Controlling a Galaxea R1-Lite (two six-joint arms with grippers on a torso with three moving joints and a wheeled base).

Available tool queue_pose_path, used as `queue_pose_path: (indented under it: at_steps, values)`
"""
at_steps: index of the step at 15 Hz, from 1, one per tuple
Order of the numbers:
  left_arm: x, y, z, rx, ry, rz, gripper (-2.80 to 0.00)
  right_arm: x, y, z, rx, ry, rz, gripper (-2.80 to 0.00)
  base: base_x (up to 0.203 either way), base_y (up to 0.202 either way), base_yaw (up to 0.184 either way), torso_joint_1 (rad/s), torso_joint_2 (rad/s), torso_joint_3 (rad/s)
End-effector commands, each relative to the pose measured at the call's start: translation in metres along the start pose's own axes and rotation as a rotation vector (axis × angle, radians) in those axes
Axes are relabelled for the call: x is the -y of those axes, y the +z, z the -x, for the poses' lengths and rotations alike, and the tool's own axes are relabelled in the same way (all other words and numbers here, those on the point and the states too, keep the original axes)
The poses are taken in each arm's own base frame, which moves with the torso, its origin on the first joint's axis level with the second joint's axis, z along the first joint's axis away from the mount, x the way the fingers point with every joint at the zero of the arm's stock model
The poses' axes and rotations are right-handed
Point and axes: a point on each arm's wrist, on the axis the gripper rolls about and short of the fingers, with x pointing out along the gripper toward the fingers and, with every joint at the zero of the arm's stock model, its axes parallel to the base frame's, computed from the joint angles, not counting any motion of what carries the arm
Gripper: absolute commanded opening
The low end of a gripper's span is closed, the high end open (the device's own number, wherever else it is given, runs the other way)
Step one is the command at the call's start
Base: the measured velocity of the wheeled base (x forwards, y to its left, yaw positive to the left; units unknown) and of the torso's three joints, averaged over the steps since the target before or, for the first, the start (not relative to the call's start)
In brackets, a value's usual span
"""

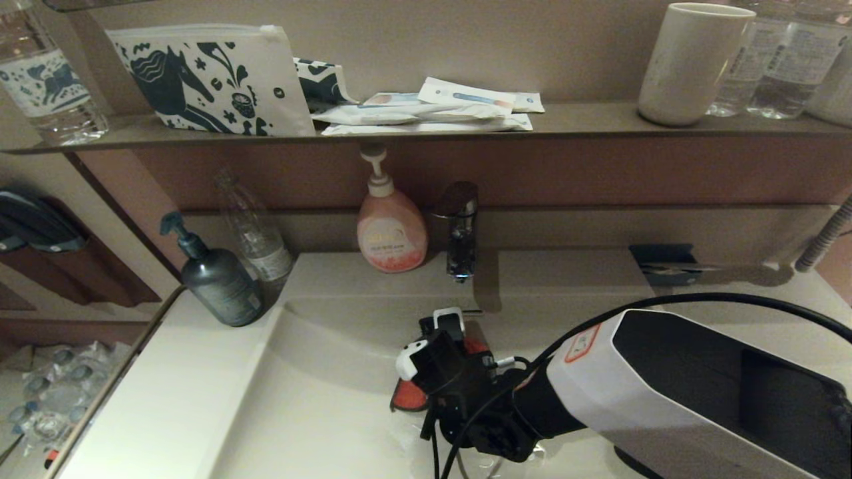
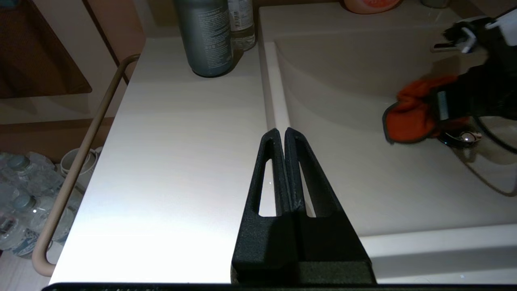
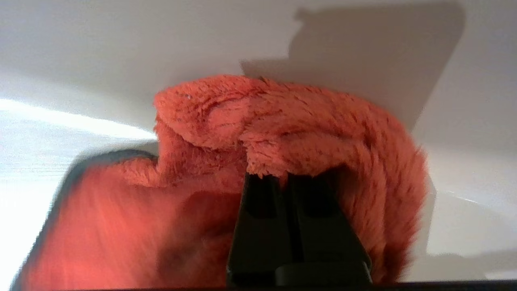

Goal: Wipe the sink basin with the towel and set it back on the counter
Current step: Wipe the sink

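Observation:
The orange-red towel (image 1: 407, 397) lies bunched on the floor of the off-white sink basin (image 1: 319, 399), near its middle. My right gripper (image 1: 442, 362) reaches down into the basin and is shut on the towel (image 3: 282, 117), its fingertips buried in the pile (image 3: 287, 176). In the left wrist view the towel (image 2: 412, 117) shows its dark grey edge, and the chrome drain plug (image 2: 464, 137) sits just beside it under the right gripper (image 2: 464, 97). My left gripper (image 2: 281, 131) is shut on nothing, above the counter (image 2: 169, 153) at the basin's left rim.
A dark pump bottle (image 1: 219, 279) and a clear bottle (image 1: 256, 239) stand on the counter's left back corner. A pink soap bottle (image 1: 391, 229) and the faucet (image 1: 460, 229) stand behind the basin. The brown shelf (image 1: 586, 123) above carries a pouch, packets and a cup (image 1: 692, 63).

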Motion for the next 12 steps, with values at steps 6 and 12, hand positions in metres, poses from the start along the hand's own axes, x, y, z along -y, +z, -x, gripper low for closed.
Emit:
queue_pose_path:
  at_steps: [6, 12]
  values:
    - [0.0, 0.0, 0.0, -0.001, 0.0, -0.001, -2.8, 0.053, -0.005, -0.01, -0.04, -0.1, -0.022, -2.8, 0.0, 0.0, 0.0, 0.0, 0.0, 0.0]
    - [0.0, 0.0, 0.0, -0.001, 0.0, -0.001, -2.8, 0.089, 0.006, -0.003, -0.051, -0.15, -0.052, -2.8, 0.0, 0.0, 0.0, 0.0, 0.0, 0.0]
